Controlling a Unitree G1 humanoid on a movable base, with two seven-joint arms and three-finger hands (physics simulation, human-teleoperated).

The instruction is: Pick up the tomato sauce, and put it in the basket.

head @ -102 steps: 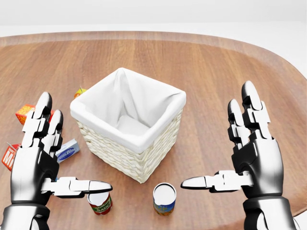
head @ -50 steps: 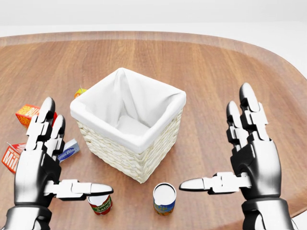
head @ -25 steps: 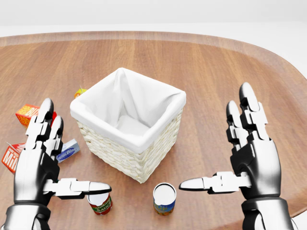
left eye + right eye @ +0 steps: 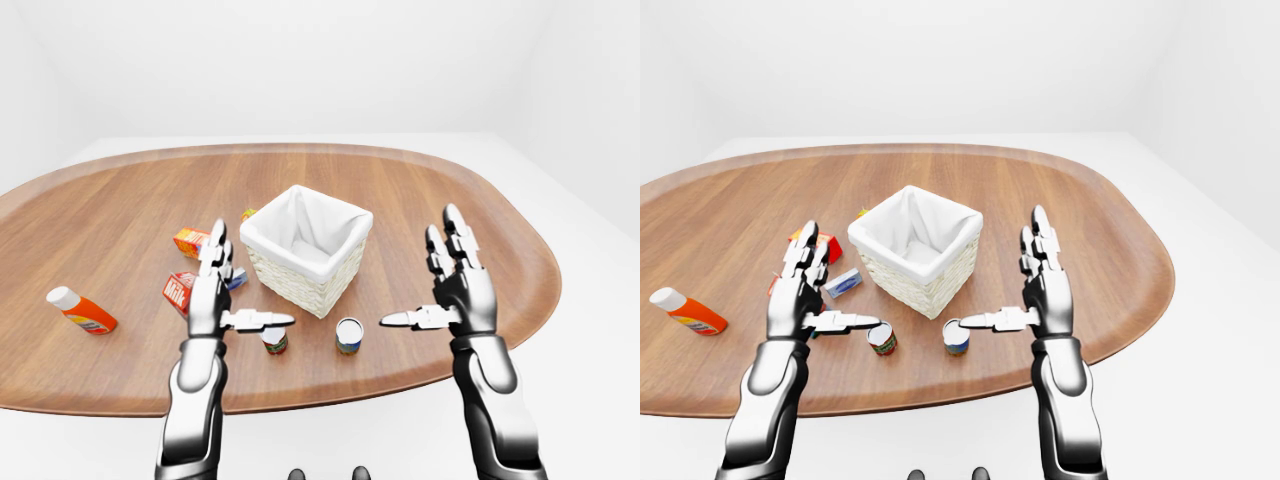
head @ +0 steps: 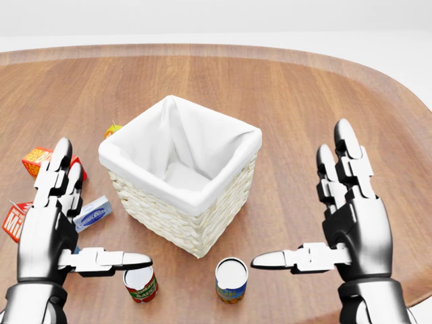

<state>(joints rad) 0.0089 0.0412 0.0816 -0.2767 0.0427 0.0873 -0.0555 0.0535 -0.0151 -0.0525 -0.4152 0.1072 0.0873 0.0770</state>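
Step in hand: approach and grasp the tomato sauce can. Nothing is held yet.

1. Nearest the bottom edge of the head view, the left hand (image 5: 50, 233) and right hand (image 5: 351, 216) both hover above the tabletop (image 5: 297, 101), all fingers spread, gripping nothing.
2. Two cans stand upright at about 6 o'clock from the basket (image 5: 181, 174). The red-labelled can (image 5: 140, 283), judged to be the tomato sauce, sits directly under the left thumb. The blue-labelled can (image 5: 231, 279) stands just beside it, toward the right hand.
3. Lower the left hand over the red-labelled can. Close the thumb and fingers on opposite sides of the wall, below the rim. Keep clear of the blue-labelled can.
4. Lift straight up until the can clears the basket's white liner, then move toward 12 o'clock and release over the opening.
5. At 9 o'clock from the basket lie small cartons (image 5: 35, 160); avoid sweeping them.
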